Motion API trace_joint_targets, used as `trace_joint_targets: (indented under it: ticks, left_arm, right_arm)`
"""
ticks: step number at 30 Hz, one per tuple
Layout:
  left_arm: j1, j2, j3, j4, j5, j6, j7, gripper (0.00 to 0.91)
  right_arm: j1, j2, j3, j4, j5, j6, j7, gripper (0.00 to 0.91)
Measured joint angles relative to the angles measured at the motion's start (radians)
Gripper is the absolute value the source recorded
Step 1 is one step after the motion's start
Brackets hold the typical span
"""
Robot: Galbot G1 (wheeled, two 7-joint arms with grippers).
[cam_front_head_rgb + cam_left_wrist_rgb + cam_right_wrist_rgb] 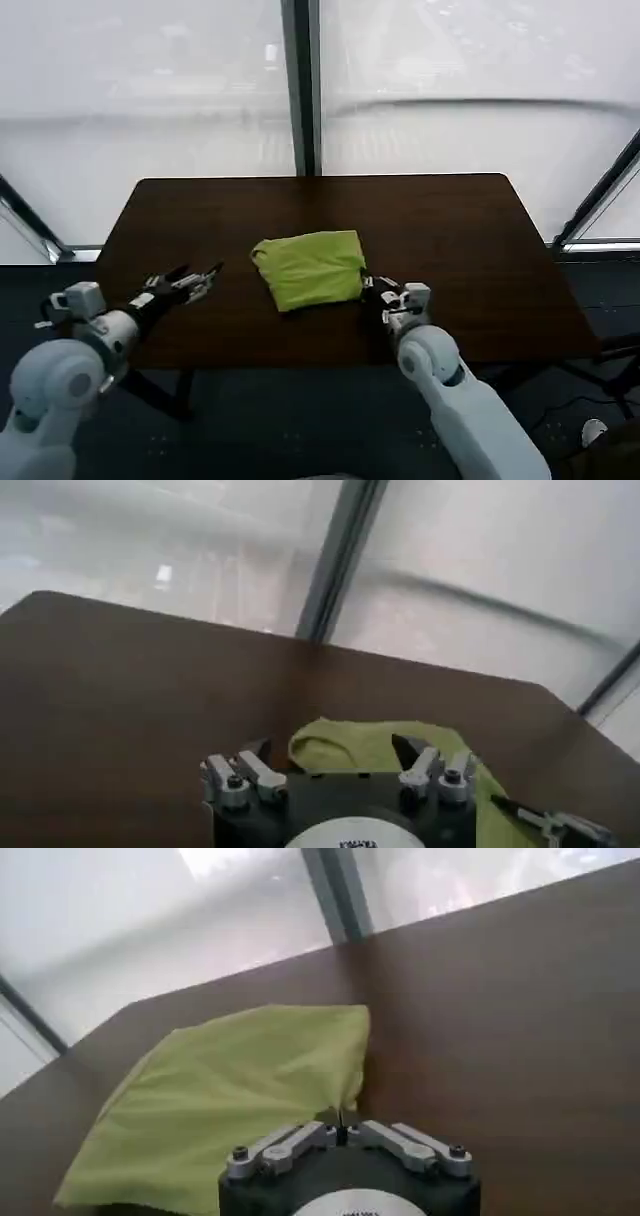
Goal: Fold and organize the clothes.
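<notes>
Head view: one dark brown worktop (450, 250) stands before a wall of frosted window panes split by one dark upright post (300, 90). A slanted dark frame bar shows at each side, and the floor below is dark grey. One lime-green shirt (310, 268) lies folded into a compact, roughly square bundle near the middle of the worktop, a little toward the near edge. Two arms reach in. The left gripper (200, 280) is over the worktop well to the left of the shirt, apart from it, its fingers spread. The right gripper (372, 292) is at the shirt's near right corner, just beside the cloth or touching it; which one cannot be told here.

Left wrist view: the left gripper (340, 760) stands with its jaws wide apart and nothing between them. Past it lie the bare brown worktop (130, 700) and the green shirt (370, 745). The frosted panes and the dark post (335, 555) rise behind the far edge.

Right wrist view: the right gripper (342, 1133) has its fingers drawn together, pinching the edge of the shirt (230, 1098) at a corner. The cloth spreads away from it across the worktop (500, 1028), slightly rumpled, with pale window (150, 918) behind.
</notes>
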Motion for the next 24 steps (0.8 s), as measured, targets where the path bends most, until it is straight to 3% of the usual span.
trace_joint_targets:
  ticks: [7, 13, 24]
  left_arm:
    - [0.019, -0.024, -0.008, 0.002, 0.041, 0.000, 0.013, 0.878]
    - [0.016, -0.036, -0.007, 0.015, 0.061, 0.000, 0.025, 0.878]
    - [0.021, -0.042, 0.002, 0.018, 0.070, 0.000, 0.025, 0.878]
  right_arm:
    - [-0.052, -0.007, 0.066, 0.032, -0.188, -0.081, 0.122, 0.000]
    - [-0.088, -0.005, 0.128, 0.040, -0.344, -0.062, 0.160, 0.000]
    - [-0.032, 0.006, 0.122, -0.053, -0.408, -0.044, 0.076, 0.000]
